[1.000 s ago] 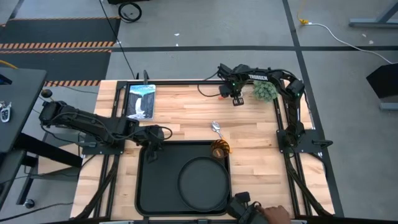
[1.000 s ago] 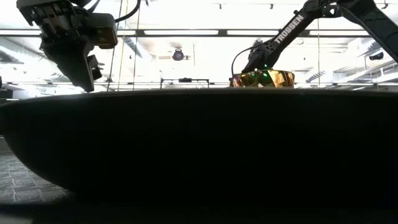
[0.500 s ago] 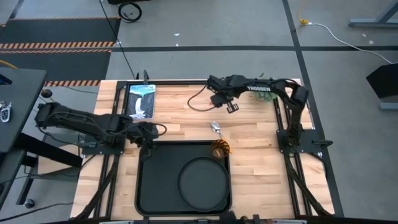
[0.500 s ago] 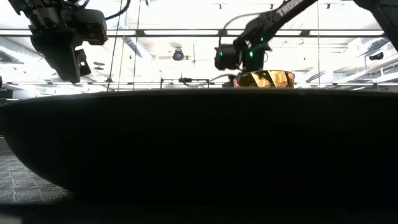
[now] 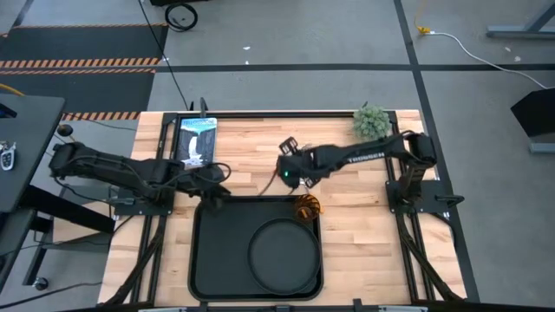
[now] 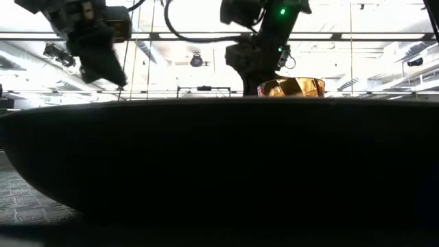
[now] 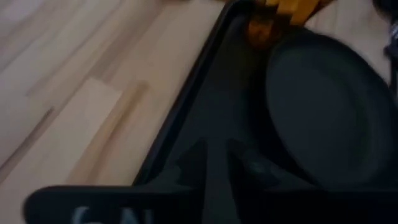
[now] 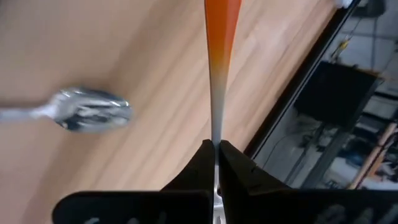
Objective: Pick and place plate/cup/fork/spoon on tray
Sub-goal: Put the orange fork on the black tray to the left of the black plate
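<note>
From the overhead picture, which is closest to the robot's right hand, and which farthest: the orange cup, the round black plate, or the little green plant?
1. The cup: just beside the right hand, in the tray's far right corner.
2. The plate: farther toward the near edge, on the tray's right half.
3. The green plant: farthest, at the table's far right corner.

- A broad dark mass (image 6: 219, 165), a black silhouette, is seen filling the lower frame; its identity cannot be told.
- The cup (image 6: 291, 87), amber and translucent, is seen just above that dark edge, right of centre.
- The left gripper (image 6: 103, 65) is held high at left.
- The right gripper (image 6: 250, 68) is seen hanging just beside the cup; a green light is lit on the arm above it.
- A bright room with ceiling lights is seen behind.
</note>
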